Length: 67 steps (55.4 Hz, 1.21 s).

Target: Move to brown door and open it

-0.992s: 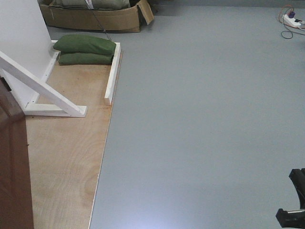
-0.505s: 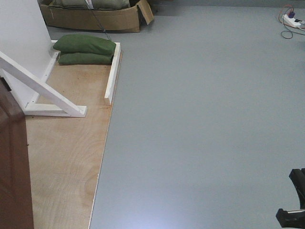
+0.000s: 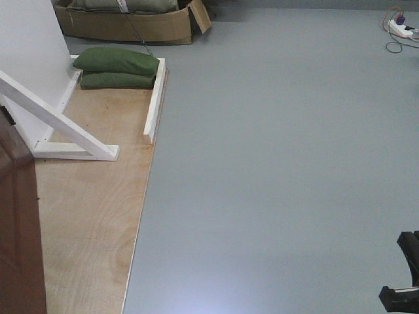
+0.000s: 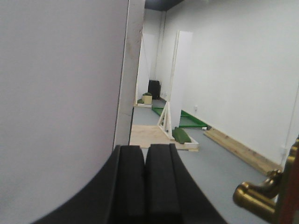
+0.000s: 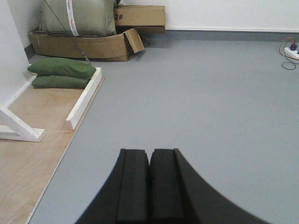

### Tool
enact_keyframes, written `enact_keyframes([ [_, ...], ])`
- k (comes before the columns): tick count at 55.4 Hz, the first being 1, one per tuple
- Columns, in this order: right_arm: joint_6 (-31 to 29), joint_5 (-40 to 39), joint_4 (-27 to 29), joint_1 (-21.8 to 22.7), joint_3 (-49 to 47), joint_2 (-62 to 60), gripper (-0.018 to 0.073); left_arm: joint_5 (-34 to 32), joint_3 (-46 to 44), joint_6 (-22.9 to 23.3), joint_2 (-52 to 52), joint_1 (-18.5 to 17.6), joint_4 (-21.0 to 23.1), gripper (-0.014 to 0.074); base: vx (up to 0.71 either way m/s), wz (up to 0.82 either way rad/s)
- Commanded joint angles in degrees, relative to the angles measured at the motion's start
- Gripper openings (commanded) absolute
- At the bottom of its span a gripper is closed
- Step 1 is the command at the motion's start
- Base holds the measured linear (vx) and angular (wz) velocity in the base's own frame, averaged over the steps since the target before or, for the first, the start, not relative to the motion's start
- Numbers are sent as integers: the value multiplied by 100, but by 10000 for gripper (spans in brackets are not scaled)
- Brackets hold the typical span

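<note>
Brown door (image 3: 16,222) stood at the front view's left edge. Its brass handle (image 4: 254,198) sat to the lower right of the left pincer (image 4: 145,182), not touching it. The left pincer and right pincer (image 5: 149,184) each had fingers pressed together, empty.

Even, soft, slightly blurry indoor light.

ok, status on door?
Left gripper shut, empty; right gripper shut, empty. Door at far left; handle near left gripper, not gripped. Sandbags, white brace past door.
</note>
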<state>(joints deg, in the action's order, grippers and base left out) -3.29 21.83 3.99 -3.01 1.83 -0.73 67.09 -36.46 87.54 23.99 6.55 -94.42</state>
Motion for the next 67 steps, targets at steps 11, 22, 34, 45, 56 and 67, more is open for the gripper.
enact_keyframes([
  [11, -45, -439, -19, -8, 19, -32, 0, -102, -179, 1479, 789, -14, -708, -6, 0, 0],
  [22, -45, -439, -19, -8, 19, -32, 0, 164, -531, 2022, 1304, -14, -694, -6, 0, 0],
  [34, -45, -439, -19, -8, 19, -32, 0, 193, -1079, 2015, 1725, -14, -687, -6, 0, 0],
  [45, -45, -465, -19, -8, 19, -32, 0, 400, -1382, 2016, 2140, -9, -687, -6, 0, 0],
  [56, -45, -458, -19, -8, 19, -32, 0, 456, -1435, 2019, 2395, -9, -687, -6, 0, 0],
  [67, -45, -458, -19, -8, 19, -32, 0, 446, -1435, 2028, 2587, -9, -695, -6, 0, 0],
])
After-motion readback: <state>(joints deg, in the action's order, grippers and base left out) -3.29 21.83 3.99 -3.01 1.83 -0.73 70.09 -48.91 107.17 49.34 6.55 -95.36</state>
